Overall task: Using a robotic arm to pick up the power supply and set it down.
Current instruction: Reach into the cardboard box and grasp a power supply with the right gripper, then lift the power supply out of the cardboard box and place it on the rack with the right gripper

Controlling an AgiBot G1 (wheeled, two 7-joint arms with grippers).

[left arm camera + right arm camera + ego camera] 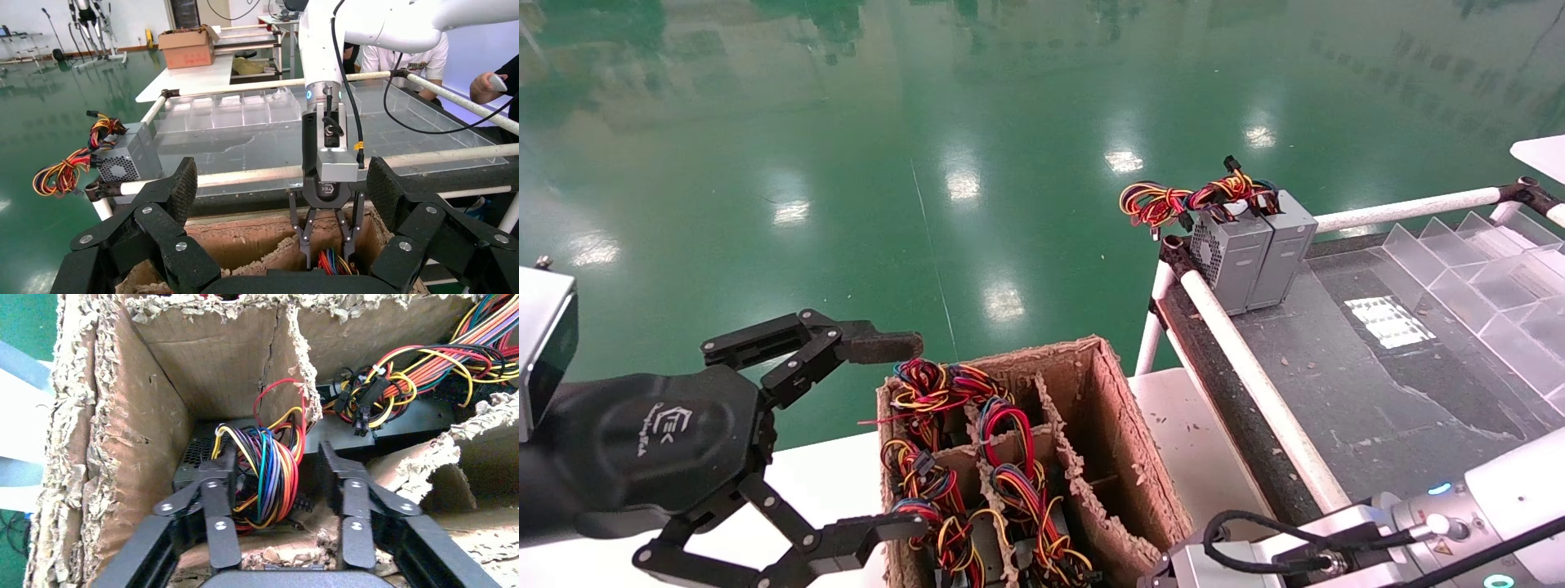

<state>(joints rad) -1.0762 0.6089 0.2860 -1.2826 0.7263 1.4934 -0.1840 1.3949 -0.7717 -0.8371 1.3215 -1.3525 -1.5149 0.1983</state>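
Note:
My right gripper is open and lowered into a compartment of the torn cardboard box. Its fingers stand on either side of the looped coloured wire bundle of a power supply lying at the bottom, dark grey with a vent patch showing. The left wrist view shows that same right gripper from the front, reaching down over the wires. My left gripper hovers wide open and holding nothing at the box's left side, above the white table. In the head view the right arm's wrist shows.
The divided box holds more units with tangled wires. Two grey units with wire bundles stand on the dark raised surface behind a white rail. Clear plastic bins lie at the far right. People stand beyond.

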